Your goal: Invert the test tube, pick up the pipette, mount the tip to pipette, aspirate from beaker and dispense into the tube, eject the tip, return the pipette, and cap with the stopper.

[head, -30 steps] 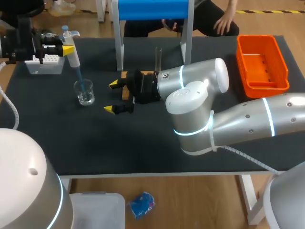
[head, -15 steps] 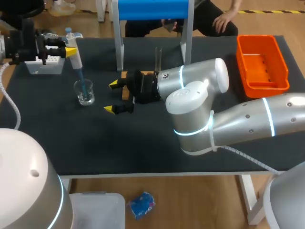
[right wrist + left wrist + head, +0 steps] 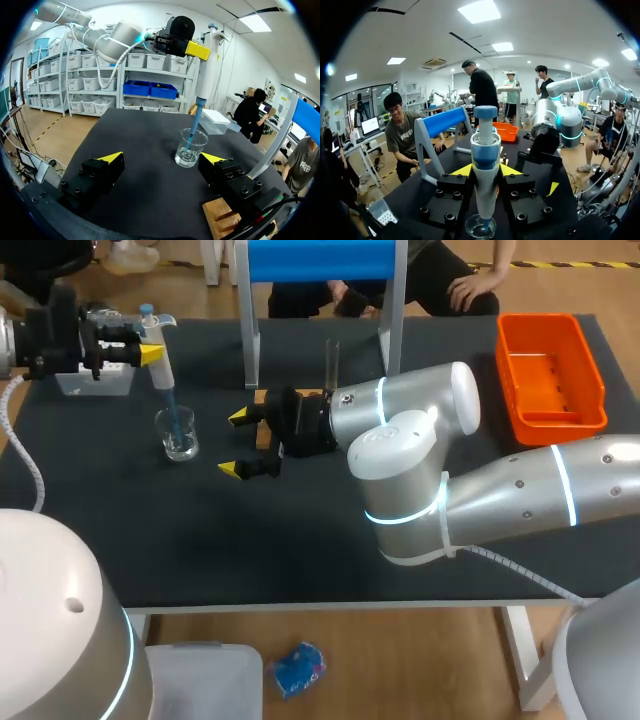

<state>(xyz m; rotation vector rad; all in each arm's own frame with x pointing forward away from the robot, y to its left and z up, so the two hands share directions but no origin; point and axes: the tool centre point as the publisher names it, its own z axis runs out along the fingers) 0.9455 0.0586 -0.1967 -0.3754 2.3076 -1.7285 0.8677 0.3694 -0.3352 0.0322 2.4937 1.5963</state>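
**Pipette tip in the beaker, held by our left arm**

Head view: our left gripper (image 3: 140,346) is clamped on the pipette (image 3: 157,352), which stands nearly upright. Its blue tip (image 3: 172,412) reaches down into the glass beaker (image 3: 179,436). Our right gripper (image 3: 236,443) lies low over the table just beside the beaker, with its fingers wide apart and nothing between them. The test tube (image 3: 332,362) stands upright behind that arm's wrist, near a wooden block (image 3: 262,432). An orange bin (image 3: 550,375) sits at the far right.

Left wrist view: both yellow tips press the pipette's body from two sides, and the beaker is directly under it.

Right wrist view: our fingers stand apart, and the beaker is ahead of them with the tip inside it
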